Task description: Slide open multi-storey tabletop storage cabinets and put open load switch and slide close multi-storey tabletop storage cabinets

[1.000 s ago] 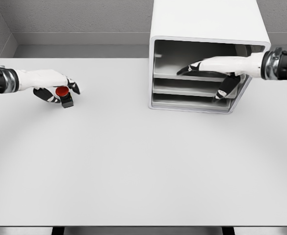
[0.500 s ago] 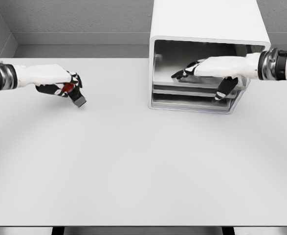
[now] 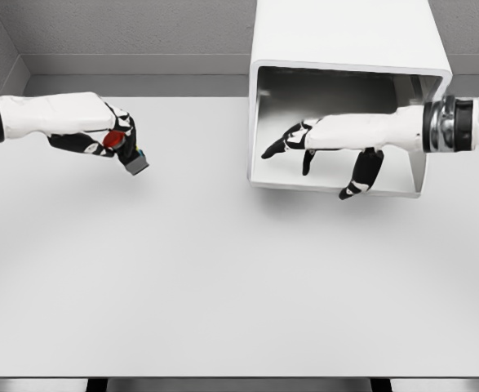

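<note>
Switch held upper left, cabinet open upper right.
Left robot hand [image 3: 108, 137] pinches the load switch [image 3: 125, 149], tilted: could slip. Right robot hand [image 3: 317, 147], fingers spread, fills the cabinet [image 3: 345, 37] mouth: may block insertion.

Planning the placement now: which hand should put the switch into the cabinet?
Left, probably. The left hand already grips the red-buttoned grey load switch, lifted off the white table. The right hand, fingers spread, holds nothing at the white storage cabinet opening.
</note>
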You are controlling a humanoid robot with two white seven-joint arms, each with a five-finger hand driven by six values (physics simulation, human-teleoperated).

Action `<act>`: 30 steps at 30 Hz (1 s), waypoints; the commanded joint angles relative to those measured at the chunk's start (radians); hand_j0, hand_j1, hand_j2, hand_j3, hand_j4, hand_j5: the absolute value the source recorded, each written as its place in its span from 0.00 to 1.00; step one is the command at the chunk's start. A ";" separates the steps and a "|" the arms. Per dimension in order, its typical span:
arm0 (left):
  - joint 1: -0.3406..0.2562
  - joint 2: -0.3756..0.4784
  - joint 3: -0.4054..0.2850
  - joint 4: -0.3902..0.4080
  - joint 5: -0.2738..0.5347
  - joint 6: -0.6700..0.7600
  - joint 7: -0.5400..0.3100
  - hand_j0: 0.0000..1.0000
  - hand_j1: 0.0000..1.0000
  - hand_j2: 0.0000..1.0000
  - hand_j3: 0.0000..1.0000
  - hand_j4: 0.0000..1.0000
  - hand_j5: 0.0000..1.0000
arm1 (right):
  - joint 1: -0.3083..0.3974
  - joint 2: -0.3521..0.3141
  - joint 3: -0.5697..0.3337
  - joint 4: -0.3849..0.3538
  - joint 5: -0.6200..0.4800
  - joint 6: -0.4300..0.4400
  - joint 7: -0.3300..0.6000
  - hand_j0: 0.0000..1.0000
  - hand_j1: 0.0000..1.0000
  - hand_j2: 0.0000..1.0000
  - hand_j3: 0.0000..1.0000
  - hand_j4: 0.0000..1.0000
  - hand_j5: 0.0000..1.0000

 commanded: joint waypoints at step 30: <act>-0.025 -0.045 0.065 -0.204 0.088 0.004 0.007 0.41 0.41 0.41 0.41 0.41 0.41 | 0.063 -0.188 0.013 -0.064 -0.021 0.046 -0.011 1.00 1.00 1.00 1.00 1.00 1.00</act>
